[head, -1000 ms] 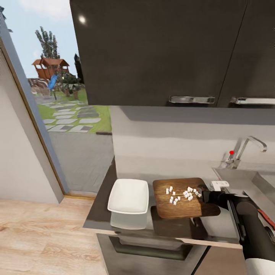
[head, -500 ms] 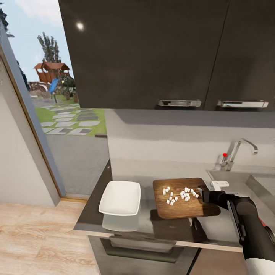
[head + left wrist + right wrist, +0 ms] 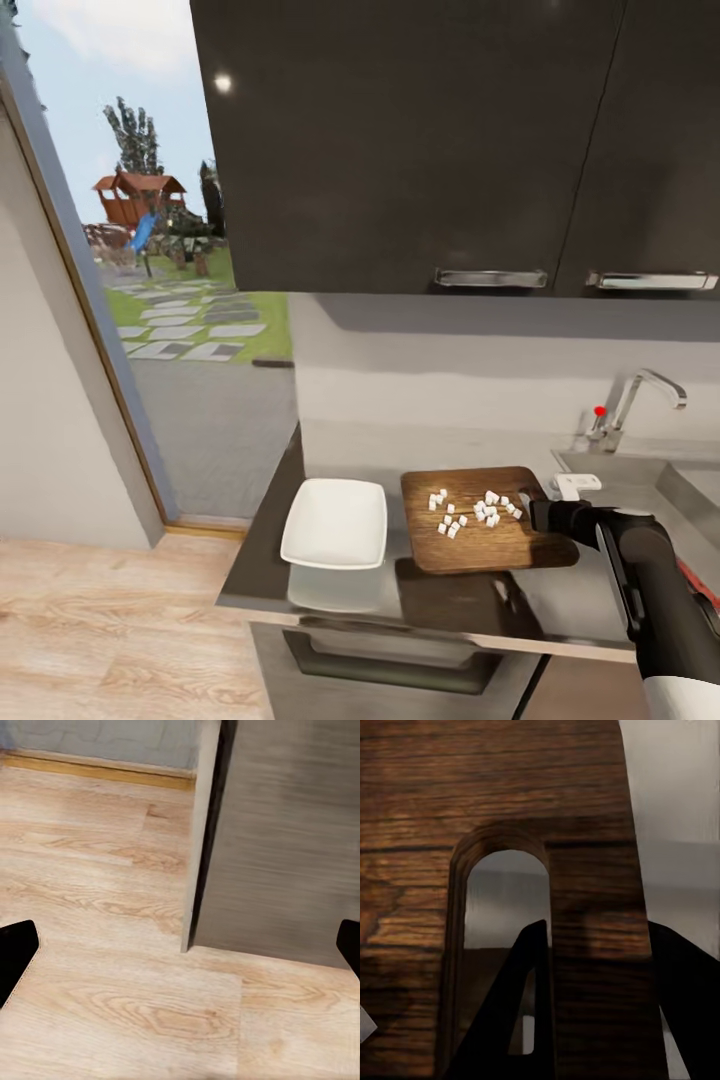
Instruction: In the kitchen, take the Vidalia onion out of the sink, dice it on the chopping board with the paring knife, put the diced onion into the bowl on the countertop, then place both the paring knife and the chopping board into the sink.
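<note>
one right claw [image 3: 535, 513] clamps the chopping board [image 3: 480, 520], its handle end pointing right.

No lettering, label, brand mark or number can be read on any surface in these views; cabinet fronts, worktop, board and bowl all appear plain and unmarked.
</note>
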You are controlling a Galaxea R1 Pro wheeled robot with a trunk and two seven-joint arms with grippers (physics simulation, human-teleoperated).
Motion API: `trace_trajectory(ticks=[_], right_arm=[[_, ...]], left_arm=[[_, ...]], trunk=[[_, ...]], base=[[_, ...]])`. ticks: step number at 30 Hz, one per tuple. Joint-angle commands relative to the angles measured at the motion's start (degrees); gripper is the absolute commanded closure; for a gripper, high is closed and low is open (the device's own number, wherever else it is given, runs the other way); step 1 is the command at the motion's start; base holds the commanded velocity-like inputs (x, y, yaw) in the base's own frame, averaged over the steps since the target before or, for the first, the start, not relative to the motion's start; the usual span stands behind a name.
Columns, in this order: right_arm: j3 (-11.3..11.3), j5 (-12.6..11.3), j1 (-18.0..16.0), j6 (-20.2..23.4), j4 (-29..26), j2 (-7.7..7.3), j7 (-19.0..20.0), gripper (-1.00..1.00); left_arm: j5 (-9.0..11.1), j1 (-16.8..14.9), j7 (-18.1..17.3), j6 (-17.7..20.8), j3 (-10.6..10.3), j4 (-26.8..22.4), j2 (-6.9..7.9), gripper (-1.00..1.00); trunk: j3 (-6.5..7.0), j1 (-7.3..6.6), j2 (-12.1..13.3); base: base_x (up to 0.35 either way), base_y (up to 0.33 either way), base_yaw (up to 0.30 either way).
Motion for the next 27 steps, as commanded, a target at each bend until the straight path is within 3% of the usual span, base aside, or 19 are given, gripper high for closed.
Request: trace_trajectory(ticks=[1,18,27], right_arm=[[-0.1,0.5,-0.1,0.3,-0.1,0.02,0.5,1.0],[-0.1,0.7,-0.1,2.4,-1.6,-0.07,0.3,1.0],[-0.1,2.4,-0.1,2.5,-1.8,-0.07,0.3,1.0]], left_arm=[[0.4,0.0,0.5,-0.1,-0.4,0.0,0.1,-1.0],[0.4,0.0,0.5,-0.1,-0.4,0.0,0.1,-1.0],[0.4,0.0,0.5,-0.2,-0.4,0.0,0.1,-1.0]], trunk=[[-0.03,0.04,-0.1],[1.54,0.04,-0.1],[2.37,0.04,-0.1]], base=[[0.0,0.232,0.0],[0.0,0.044,0.0],[0.0,0.194,0.0]])
